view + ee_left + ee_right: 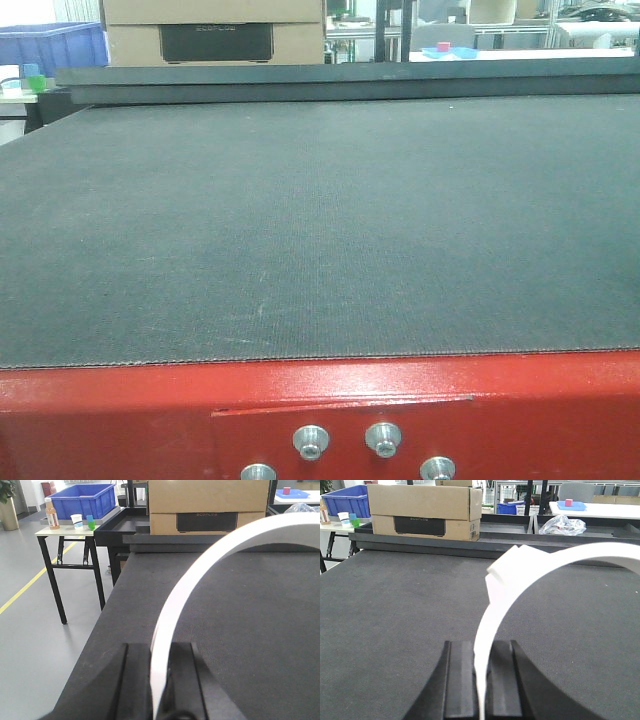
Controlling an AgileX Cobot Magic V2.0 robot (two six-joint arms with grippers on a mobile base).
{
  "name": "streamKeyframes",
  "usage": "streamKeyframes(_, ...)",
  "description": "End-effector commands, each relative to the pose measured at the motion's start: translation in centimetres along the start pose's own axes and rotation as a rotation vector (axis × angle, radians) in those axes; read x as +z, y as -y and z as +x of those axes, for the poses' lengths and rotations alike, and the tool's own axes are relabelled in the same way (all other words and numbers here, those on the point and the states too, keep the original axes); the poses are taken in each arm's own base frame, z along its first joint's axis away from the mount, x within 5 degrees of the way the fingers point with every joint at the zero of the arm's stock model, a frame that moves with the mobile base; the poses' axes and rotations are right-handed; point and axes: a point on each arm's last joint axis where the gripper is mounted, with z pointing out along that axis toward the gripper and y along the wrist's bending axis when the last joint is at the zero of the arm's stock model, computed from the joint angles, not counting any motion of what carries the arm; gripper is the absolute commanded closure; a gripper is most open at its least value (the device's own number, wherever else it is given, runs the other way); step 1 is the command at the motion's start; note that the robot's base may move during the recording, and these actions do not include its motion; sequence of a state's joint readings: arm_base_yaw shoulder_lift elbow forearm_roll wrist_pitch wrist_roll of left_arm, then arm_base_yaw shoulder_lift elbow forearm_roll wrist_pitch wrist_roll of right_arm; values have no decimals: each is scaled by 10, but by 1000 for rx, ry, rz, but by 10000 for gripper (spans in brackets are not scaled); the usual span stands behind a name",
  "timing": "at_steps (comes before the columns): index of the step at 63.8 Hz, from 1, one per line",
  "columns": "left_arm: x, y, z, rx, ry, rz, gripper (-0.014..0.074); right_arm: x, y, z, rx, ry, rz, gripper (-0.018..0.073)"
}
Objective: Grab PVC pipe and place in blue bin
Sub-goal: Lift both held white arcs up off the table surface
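Observation:
In the left wrist view, my left gripper (160, 652) is shut on the thin wall of a white curved PVC pipe (200, 575), which arcs up and off to the right above the dark table mat (260, 630). In the right wrist view, my right gripper (482, 647) is shut on a white curved PVC pipe (530, 567) with a stepped end near its top. Whether both hold one piece, I cannot tell. The blue bin (82, 500) stands on a side table beyond the mat's far left corner, also seen as the blue bin (50, 45). Neither gripper nor pipe shows in the front view.
A cardboard box (425, 510) sits at the back edge of the mat. Beside the bin stand a bottle (51, 515) and cups (76, 520). A crumpled plastic bag (562, 525) lies at the back right. The table's red front rail (320, 410) carries bolts.

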State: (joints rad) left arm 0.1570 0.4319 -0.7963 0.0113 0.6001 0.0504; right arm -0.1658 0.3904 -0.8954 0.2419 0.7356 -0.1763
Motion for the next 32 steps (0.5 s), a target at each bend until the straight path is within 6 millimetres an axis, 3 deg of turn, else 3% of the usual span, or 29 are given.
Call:
streamKeyframes(1,-2,0,-3,-9,35,-1,707,-1,0,-1,-13,20,3,727)
streamKeyframes(32,-2,0,-3,-9,35,-1,707,-1,0,-1,-13,20,3,727)
